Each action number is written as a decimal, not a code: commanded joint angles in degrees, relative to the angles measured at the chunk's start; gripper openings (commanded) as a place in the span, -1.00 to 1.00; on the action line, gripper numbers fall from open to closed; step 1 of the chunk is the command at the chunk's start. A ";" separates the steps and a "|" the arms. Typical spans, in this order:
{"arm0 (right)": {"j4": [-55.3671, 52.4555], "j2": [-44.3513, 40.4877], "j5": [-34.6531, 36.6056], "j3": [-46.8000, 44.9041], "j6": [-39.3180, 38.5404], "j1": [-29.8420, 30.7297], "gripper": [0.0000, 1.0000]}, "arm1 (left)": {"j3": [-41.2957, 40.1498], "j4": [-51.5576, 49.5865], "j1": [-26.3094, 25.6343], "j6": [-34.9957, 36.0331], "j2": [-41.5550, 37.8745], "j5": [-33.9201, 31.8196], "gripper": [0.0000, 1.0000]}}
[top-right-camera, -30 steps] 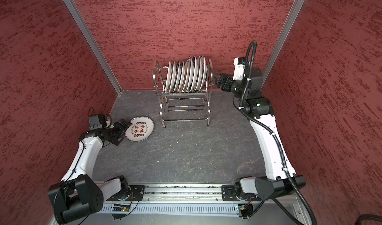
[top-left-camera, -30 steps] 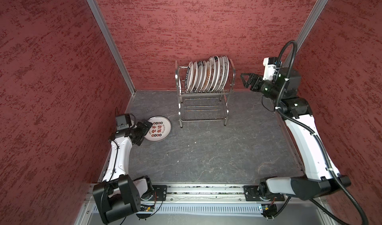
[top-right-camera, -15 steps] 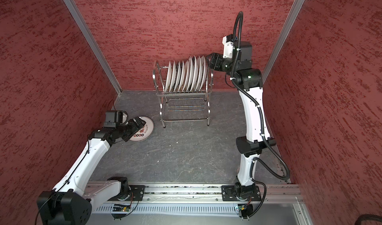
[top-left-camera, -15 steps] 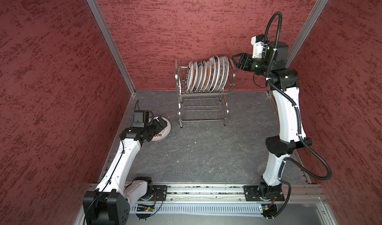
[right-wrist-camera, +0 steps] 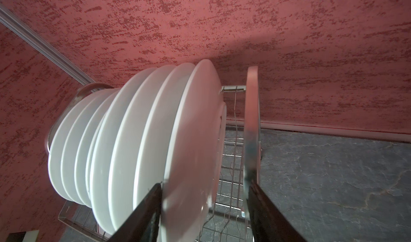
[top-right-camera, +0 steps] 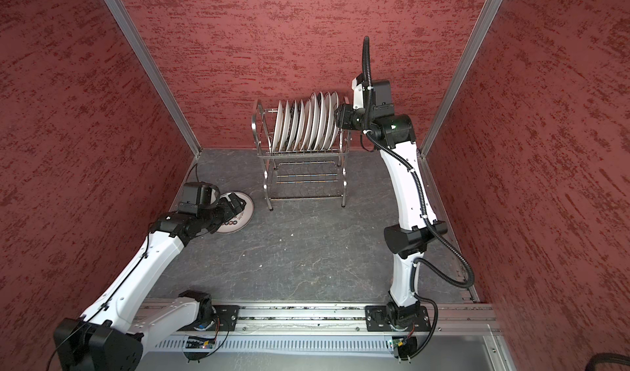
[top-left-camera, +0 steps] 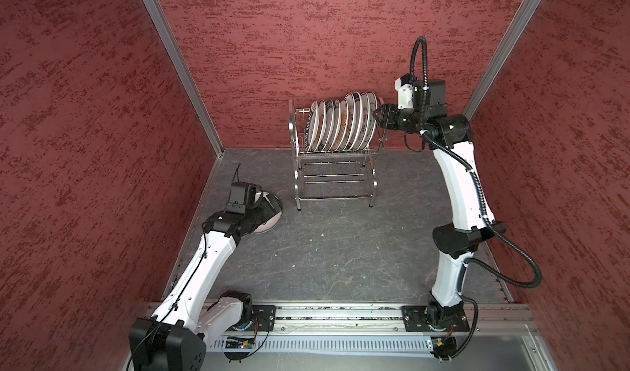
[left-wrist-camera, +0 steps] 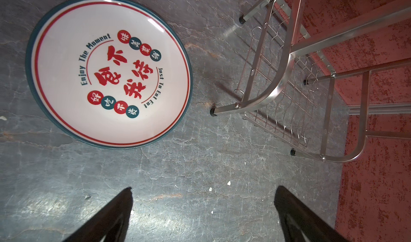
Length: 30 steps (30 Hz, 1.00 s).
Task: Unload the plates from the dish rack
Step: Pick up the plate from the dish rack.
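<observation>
The dish rack (top-left-camera: pixel 294 137) stands at the back of the table, its upper tier holding several white plates (top-left-camera: pixel 341 123) on edge. My right gripper (top-left-camera: pixel 376 118) is at the rack's right end. In the right wrist view it (right-wrist-camera: pixel 204 184) is open and straddles the last plate (right-wrist-camera: pixel 193 140). One finger sits between that plate and its neighbour, the other beside the rack's end frame (right-wrist-camera: pixel 252 118), with a gap left on that side. One plate (left-wrist-camera: pixel 109 71) with red characters and a teal rim lies flat on the table. My left gripper (left-wrist-camera: pixel 203 188) hovers open beside it, holding nothing.
Red textured walls (top-left-camera: pixel 306 45) enclose the table on three sides, with the back wall close behind the rack. An aluminium rail (top-left-camera: pixel 341 313) carrying both arm bases runs along the front edge. The rack's legs (left-wrist-camera: pixel 224 110) stand near the flat plate.
My right arm swung in from the right to the rack's end, and its jaws have narrowed around the last plate. My left arm rose and moved toward the plate on the table.
</observation>
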 commanded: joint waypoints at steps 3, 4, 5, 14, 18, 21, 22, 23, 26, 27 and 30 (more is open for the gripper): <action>0.01 -1.46 5.75 -1.04 -1.87 1.97 0.12 | 0.53 0.65 -0.61 1.11 0.55 -0.81 0.99; 0.03 -1.46 6.12 -1.37 -1.99 2.23 0.10 | 0.61 0.57 -0.61 1.36 0.55 -0.99 0.99; 0.12 -1.40 6.64 -1.73 -2.09 2.60 0.07 | 0.70 0.57 -0.66 1.67 0.55 -1.12 0.99; 1.42 -1.53 13.69 -5.40 -2.01 6.35 -0.16 | 0.30 0.64 -1.13 3.46 0.72 -2.86 0.99; 1.86 -1.81 17.29 -7.58 -1.43 7.46 -0.25 | 0.26 0.02 -2.12 3.94 0.81 -5.19 0.99; 3.03 -2.91 19.38 -10.36 -0.70 7.66 -0.31 | 0.42 -0.67 -2.23 3.77 0.86 -5.97 0.99; 3.89 -3.56 19.76 -11.70 -0.45 7.74 -0.34 | 0.43 -0.97 -2.21 3.60 0.94 -6.25 0.99; 5.06 -4.44 19.95 -13.32 -0.29 7.75 -0.37 | 0.46 -1.14 -2.20 3.59 1.07 -6.31 0.99; 7.84 -6.45 20.69 -17.44 0.02 7.75 -0.43 | 0.44 -1.22 -2.23 3.35 1.32 -6.39 0.99; 8.45 -7.00 20.89 -18.49 0.09 7.77 -0.46 | 0.44 -1.36 -2.27 3.17 1.51 -6.45 0.99; 9.42 -7.94 21.70 -20.47 0.19 7.72 -0.54 | 0.28 -1.44 -2.20 2.25 2.28 -6.63 0.99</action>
